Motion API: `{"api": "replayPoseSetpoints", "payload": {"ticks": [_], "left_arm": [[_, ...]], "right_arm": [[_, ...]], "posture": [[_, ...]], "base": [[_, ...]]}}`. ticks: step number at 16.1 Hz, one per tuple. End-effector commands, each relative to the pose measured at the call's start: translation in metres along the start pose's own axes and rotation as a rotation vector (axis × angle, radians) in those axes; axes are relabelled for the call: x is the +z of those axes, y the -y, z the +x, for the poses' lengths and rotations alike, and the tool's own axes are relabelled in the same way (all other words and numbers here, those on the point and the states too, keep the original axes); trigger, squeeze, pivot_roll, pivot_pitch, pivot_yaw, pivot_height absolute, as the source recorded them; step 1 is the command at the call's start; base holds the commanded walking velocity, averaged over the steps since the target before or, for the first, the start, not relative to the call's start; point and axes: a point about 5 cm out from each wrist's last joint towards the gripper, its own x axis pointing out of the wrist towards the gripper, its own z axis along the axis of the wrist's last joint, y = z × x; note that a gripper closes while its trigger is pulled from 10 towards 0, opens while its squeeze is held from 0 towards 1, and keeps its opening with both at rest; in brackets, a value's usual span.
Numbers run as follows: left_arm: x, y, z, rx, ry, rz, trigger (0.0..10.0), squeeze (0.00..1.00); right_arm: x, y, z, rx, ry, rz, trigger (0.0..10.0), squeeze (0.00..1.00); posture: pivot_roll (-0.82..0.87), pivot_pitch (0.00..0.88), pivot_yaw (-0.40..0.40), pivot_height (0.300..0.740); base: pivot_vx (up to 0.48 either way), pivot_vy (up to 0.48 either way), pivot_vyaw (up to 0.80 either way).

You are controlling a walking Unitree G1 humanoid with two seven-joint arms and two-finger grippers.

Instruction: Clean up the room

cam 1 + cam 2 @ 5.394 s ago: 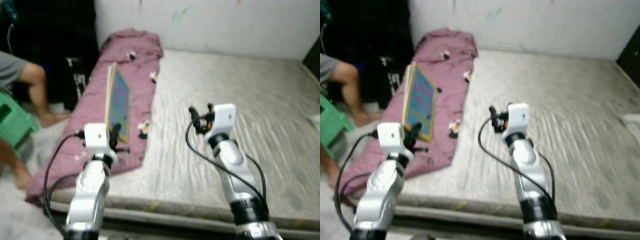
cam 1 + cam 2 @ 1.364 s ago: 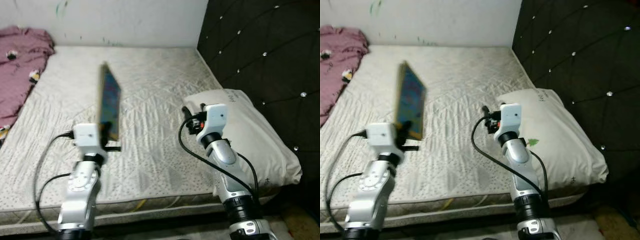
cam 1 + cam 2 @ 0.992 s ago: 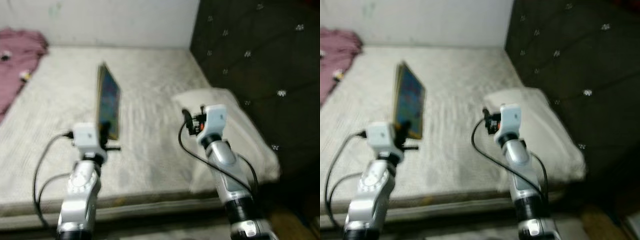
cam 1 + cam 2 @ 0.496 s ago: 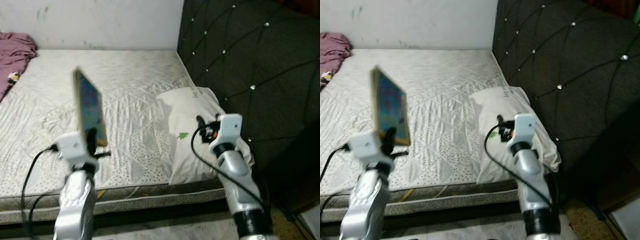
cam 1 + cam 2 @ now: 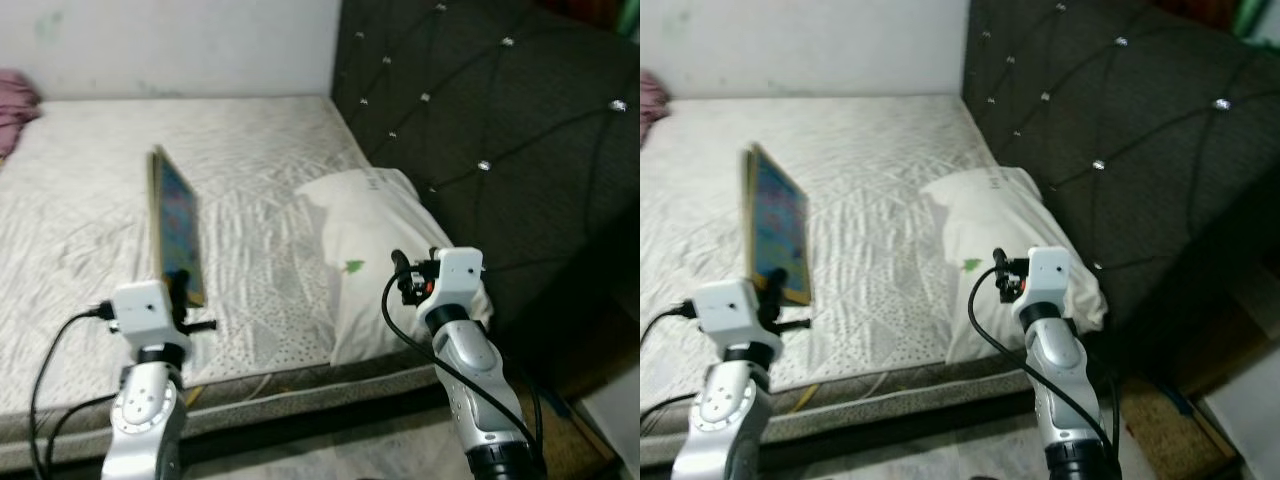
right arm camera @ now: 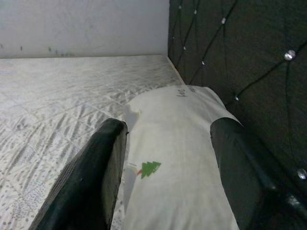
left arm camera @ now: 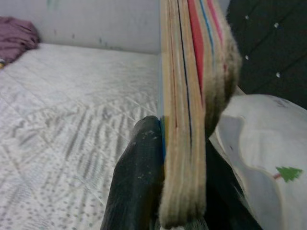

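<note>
My left gripper (image 5: pixel 178 282) is shut on the lower edge of a flat colourful book (image 5: pixel 176 225), holding it upright on edge above the near side of the mattress (image 5: pixel 100 200). In the left wrist view the book (image 7: pixel 189 96) stands clamped between the two black fingers (image 7: pixel 139 177). My right gripper (image 5: pixel 405 272) is open and holds nothing; it hovers over the near edge of a white pillow (image 5: pixel 375 240). The right wrist view looks between the spread fingers (image 6: pixel 96 177) at that pillow (image 6: pixel 177 158), with its small green tree print.
A black tufted headboard (image 5: pixel 480 110) runs along the right side of the bed. A white wall (image 5: pixel 170 45) stands behind the mattress. A corner of a purple blanket (image 5: pixel 15 95) lies at the far left. Brown floor (image 5: pixel 1160 410) shows at the lower right.
The camera has turned further right: the purple blanket has slid almost out of view and the headboard takes up more of the picture. Both grippers keep their states, book still held.
</note>
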Motion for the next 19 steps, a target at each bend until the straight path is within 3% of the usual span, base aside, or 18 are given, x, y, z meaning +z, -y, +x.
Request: {"api": "replayPoseSetpoints", "payload": {"ticks": [1, 7, 15, 19], "left_arm": [[0.01, -0.001, -0.001, -0.019, 0.039, -0.01, 10.0, 0.0], [0.021, 0.008, 0.009, -0.078, 0.071, -0.027, 10.0, 0.0], [0.021, 0.009, 0.006, -0.09, 0.07, -0.056, 10.0, 0.0], [0.021, 0.01, 0.006, -0.098, 0.073, -0.061, 10.0, 0.0]], "right_arm": [[0.006, 0.0, 0.0, -0.004, 0.018, -0.002, 10.0, 0.0], [0.015, -0.011, 0.008, 0.039, 0.042, -0.001, 10.0, 0.0], [0.015, -0.011, 0.006, 0.049, 0.038, -0.005, 10.0, 0.0], [0.015, -0.01, 0.006, 0.05, 0.038, -0.011, 10.0, 0.0]], "posture": [[-0.04, 0.0, -0.016, 0.74], [-0.04, 0.009, -0.022, 0.74], [-0.05, 0.029, -0.026, 0.74], [-0.05, 0.031, -0.027, 0.74]], "base": [[0.0, 0.0, 0.0], [0.0, 0.0, 0.0], [0.0, 0.0, 0.0], [0.319, 0.0, 0.0]]}}
